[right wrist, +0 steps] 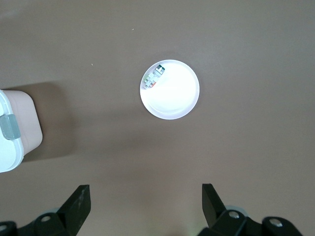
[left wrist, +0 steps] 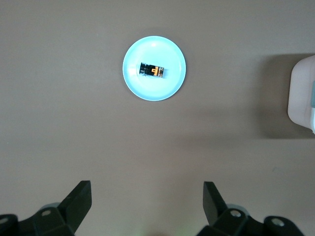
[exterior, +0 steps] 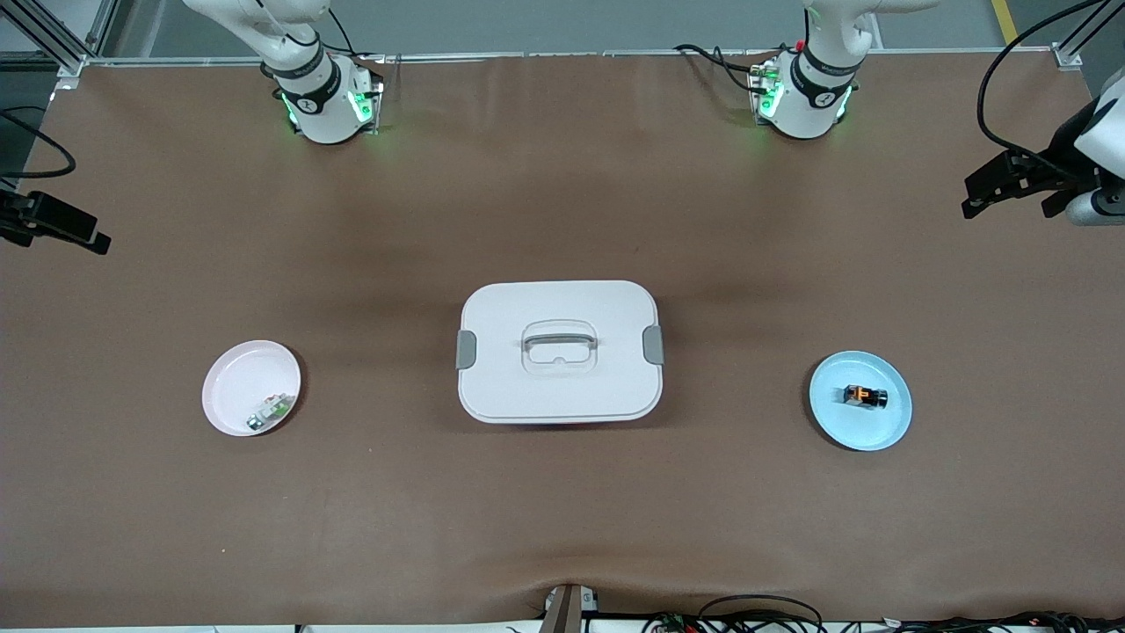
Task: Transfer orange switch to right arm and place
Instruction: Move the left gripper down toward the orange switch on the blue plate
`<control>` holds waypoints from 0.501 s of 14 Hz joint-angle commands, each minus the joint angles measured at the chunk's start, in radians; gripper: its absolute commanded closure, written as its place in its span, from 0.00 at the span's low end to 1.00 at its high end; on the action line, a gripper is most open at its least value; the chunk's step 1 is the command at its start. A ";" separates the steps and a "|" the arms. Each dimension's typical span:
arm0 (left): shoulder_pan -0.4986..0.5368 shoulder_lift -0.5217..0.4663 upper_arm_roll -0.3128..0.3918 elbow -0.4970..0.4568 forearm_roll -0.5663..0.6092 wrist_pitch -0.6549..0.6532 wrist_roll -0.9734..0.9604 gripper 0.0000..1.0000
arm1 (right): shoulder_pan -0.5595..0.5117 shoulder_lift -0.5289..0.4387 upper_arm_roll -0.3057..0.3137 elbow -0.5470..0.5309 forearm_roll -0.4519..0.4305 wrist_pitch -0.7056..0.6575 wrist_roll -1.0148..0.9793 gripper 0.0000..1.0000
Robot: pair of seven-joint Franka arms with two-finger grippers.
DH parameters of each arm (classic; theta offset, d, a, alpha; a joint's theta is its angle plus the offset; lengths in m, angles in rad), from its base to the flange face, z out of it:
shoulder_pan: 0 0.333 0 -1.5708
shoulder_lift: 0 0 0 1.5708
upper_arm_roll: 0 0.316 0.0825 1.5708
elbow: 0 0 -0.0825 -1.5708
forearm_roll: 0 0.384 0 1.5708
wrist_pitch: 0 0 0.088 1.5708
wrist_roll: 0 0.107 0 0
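The orange switch is a tiny black part with orange marks. It lies on a light blue plate toward the left arm's end of the table, and shows in the left wrist view on that plate. My left gripper is open and empty, high over the table's edge at that end, well apart from the plate; its open jaws show in its wrist view. My right gripper is open and empty, high over the table's edge at the right arm's end.
A white lidded box with grey clips and a handle stands mid-table between the two plates. A pale pink plate holding small white-and-green parts sits toward the right arm's end, also in the right wrist view.
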 commanded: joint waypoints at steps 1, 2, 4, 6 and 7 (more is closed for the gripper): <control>0.000 0.010 0.005 0.026 -0.014 -0.023 0.022 0.00 | -0.006 -0.021 0.003 -0.017 0.010 -0.004 0.008 0.00; 0.000 0.010 0.005 0.026 -0.014 -0.021 0.022 0.00 | -0.006 -0.021 0.003 -0.017 0.010 -0.004 0.008 0.00; 0.005 0.010 0.004 0.026 -0.015 -0.023 0.021 0.00 | -0.006 -0.021 0.003 -0.017 0.010 -0.004 0.008 0.00; 0.003 0.016 0.005 0.026 -0.014 -0.021 0.019 0.00 | -0.006 -0.021 0.003 -0.017 0.010 -0.004 0.008 0.00; 0.003 0.031 0.005 0.027 -0.014 -0.021 0.013 0.00 | -0.006 -0.021 0.003 -0.017 0.010 -0.004 0.008 0.00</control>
